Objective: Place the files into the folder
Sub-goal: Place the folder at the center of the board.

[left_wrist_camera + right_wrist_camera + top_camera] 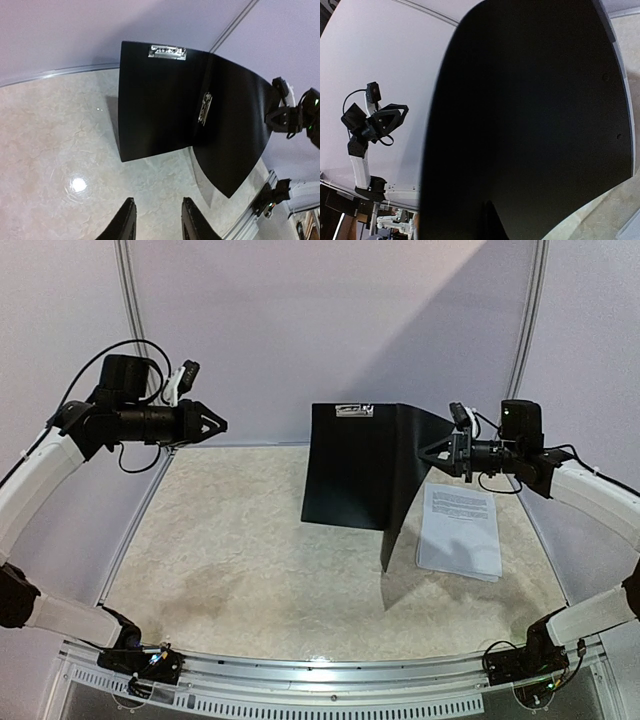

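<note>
The black folder [350, 465] is open at the back middle of the table, its left panel upright. Its right cover [405, 475] stands upright, and my right gripper [428, 453] is shut on the cover's outer edge. In the right wrist view the cover [530, 115] fills the frame, with one dark finger [492, 220] against it. The files [460, 530], white printed sheets, lie flat on the table to the right of the folder, below my right arm. My left gripper [215, 423] hangs high at the far left, away from the folder [155, 105], open [157, 202] and holding nothing.
Two metal clips show inside the folder, one at the top edge [168, 52] and one near the hinge [205, 109]. The beige table [250, 560] is bounded by a metal rail [320, 675] in front and pale walls behind.
</note>
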Controlling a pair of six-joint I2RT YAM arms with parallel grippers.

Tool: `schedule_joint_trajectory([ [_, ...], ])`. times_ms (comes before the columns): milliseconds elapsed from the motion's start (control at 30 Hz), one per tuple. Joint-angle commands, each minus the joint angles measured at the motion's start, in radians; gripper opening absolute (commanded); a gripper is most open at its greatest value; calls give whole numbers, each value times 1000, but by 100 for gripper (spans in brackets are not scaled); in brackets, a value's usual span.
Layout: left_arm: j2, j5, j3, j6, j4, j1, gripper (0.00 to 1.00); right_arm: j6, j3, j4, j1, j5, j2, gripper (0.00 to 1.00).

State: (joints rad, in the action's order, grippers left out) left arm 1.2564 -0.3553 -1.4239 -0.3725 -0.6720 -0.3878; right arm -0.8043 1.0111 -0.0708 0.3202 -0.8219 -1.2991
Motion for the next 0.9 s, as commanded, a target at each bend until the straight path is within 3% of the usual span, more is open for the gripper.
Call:
schedule_joint_trajectory([
  [0,-23,-19,44,28,0,23,34,-104,26,-113,9,-202,-17,0],
  [300,-143,45,84,63,96,22,37,-446,3,225,120,-260,-28,0],
  [500,-236,-28,127,69,138,20,40,-631,10,375,247,-231,-103,0],
  [600,-261,-59,201,56,147,18,41,-597,29,282,281,-250,-164,0],
  [700,-286,-81,327,-6,215,5,41,-451,32,131,277,-262,-220,0],
  [867,-282,-14,494,-58,319,-120,41,-223,28,-111,266,-264,-305,0],
])
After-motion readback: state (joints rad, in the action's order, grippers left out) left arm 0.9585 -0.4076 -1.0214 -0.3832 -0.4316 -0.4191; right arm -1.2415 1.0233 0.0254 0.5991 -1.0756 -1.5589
